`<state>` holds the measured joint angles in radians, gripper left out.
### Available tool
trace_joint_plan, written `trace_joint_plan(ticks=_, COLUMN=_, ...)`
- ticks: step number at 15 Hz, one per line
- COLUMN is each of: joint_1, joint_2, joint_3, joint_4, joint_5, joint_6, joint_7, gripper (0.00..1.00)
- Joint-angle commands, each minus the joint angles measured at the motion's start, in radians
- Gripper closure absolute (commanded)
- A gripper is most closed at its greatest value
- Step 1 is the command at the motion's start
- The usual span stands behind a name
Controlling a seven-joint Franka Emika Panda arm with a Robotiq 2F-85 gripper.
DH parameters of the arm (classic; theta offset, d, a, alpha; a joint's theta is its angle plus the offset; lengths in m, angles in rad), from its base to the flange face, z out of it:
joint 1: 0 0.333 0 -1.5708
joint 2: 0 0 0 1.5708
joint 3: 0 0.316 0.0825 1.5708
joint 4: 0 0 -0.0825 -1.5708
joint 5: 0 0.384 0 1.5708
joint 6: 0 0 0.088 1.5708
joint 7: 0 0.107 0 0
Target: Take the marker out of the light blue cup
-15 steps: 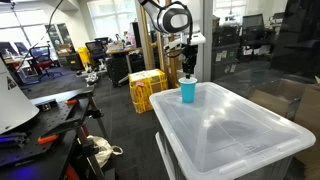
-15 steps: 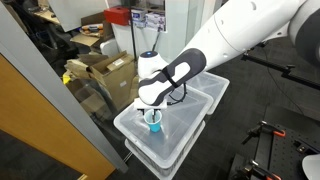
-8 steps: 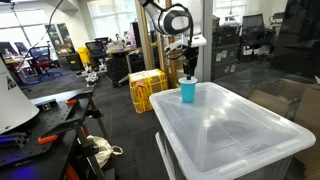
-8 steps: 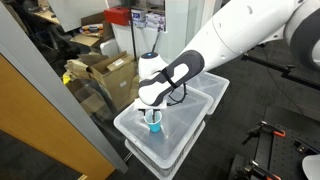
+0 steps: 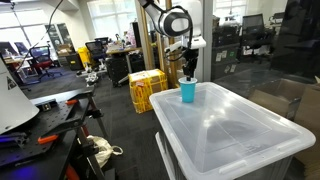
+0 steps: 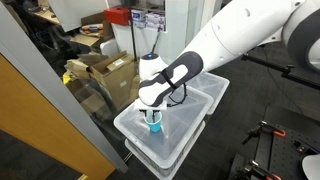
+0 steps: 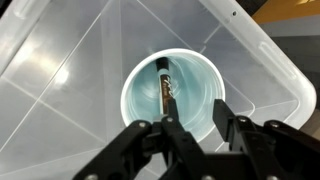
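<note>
Your gripper (image 7: pixel 195 128), jaws approx. half open w/ nothing held, over light blue cup (image 7: pixel 140 95); marker (image 7: pixel 164 82) leans toward 12 o'clock.

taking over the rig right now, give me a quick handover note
End effector: open, jaws apart, at the mouth of the cup, holding nothing.
Marker: inside the cup, leaning against its wall.
Cup: upright on the bin lid.
Done: end effector lined up over the cup.
Left: close on the marker and lift it clear of the cup.
</note>
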<state>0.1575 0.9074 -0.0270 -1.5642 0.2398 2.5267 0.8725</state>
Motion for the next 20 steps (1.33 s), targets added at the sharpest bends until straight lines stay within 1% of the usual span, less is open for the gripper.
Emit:
trace_joint_plan(ticks=1, joint_1=-0.005, joint_2=0.003, joint_3=0.008, joint_4=0.005, joint_5=0.027, joint_6=0.014, joint_7=0.019, gripper=0.59)
trace_joint_plan(ticks=5, joint_1=-0.008, joint_2=0.004, joint_3=0.01, joint_4=0.004, joint_5=0.04, joint_6=0.015, joint_7=0.017, gripper=0.69)
trace_joint_plan(ticks=13, joint_1=-0.017, joint_2=0.011, joint_3=0.01, joint_4=0.014, joint_5=0.049, joint_6=-0.006, joint_7=0.027, gripper=0.59)
trace_joint_plan(ticks=15, joint_1=-0.02, joint_2=0.013, joint_3=0.011, joint_4=0.014, joint_5=0.052, joint_6=-0.01, joint_7=0.037, gripper=0.57)
trace_joint_plan(ticks=20, joint_1=-0.027, joint_2=0.017, joint_3=0.015, joint_4=0.018, joint_5=0.056, joint_6=-0.018, joint_7=0.063, gripper=0.61)
